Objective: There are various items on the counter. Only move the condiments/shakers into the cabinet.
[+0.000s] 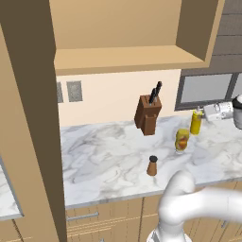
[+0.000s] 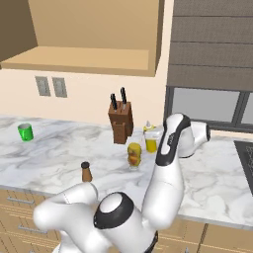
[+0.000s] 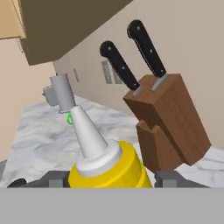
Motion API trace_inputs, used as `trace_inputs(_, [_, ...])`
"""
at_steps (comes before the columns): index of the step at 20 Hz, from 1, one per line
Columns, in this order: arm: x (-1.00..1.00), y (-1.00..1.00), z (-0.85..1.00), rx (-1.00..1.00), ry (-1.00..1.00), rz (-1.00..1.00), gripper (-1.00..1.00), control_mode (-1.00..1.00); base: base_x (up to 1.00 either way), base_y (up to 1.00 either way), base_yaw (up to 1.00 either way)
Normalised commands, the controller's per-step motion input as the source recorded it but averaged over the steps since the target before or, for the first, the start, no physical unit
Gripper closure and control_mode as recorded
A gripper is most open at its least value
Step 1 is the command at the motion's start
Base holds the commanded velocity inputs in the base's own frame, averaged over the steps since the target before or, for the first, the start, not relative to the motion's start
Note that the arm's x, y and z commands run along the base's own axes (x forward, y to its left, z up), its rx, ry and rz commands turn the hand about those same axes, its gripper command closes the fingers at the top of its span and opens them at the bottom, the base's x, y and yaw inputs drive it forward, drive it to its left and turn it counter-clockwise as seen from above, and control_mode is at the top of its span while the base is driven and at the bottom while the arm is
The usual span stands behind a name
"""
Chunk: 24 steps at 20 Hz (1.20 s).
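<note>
The tall yellow squeeze bottle [image 3: 107,168] with its white nozzle stands upright between my gripper [image 3: 109,180] fingers, which press on both of its sides. From the base views the bottle [image 1: 196,122] [image 2: 150,142] is at the back right of the marble counter [image 1: 104,156], with the gripper [image 1: 205,113] [image 2: 154,132] reaching it from the right. The yellow-orange jar [image 1: 182,140] [image 2: 134,154] stands just in front of the bottle. Nearer the front edge is the small brown shaker [image 1: 152,166] [image 2: 86,172]. The open-shelf cabinet [image 1: 127,56] [image 2: 84,59] hangs above.
A brown knife block [image 1: 148,115] [image 2: 121,123] [image 3: 170,127] with black handles stands close to the left of the bottle, against the wall. A green cup [image 2: 25,132] sits far left on the counter. A window [image 1: 205,90] lies behind the gripper.
</note>
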Motion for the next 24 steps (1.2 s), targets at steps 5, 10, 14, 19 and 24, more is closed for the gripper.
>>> trace_inputs(5, [-1.0, 0.23, 0.96, 0.0, -0.09, -0.22, 1.0, -1.0, 0.0, 0.0, 0.0])
trace_inputs(10, [-0.95, 0.88, 0.84, -0.05, -0.16, -0.14, 1.0, -1.0, 0.0, 0.0, 0.0])
trace_inputs(14, [-0.56, 1.0, 0.73, -0.13, -0.2, -0.05, 1.0, -1.0, 0.0, 0.0, 0.0])
trace_inputs(19, [-0.12, 0.99, 0.87, -0.09, -0.18, -0.04, 1.0, -1.0, 0.0, 0.0, 0.0])
trace_inputs(24, [-0.08, 0.91, 1.0, -0.01, -0.02, -0.02, 1.0, -1.0, 0.0, 0.0, 0.0])
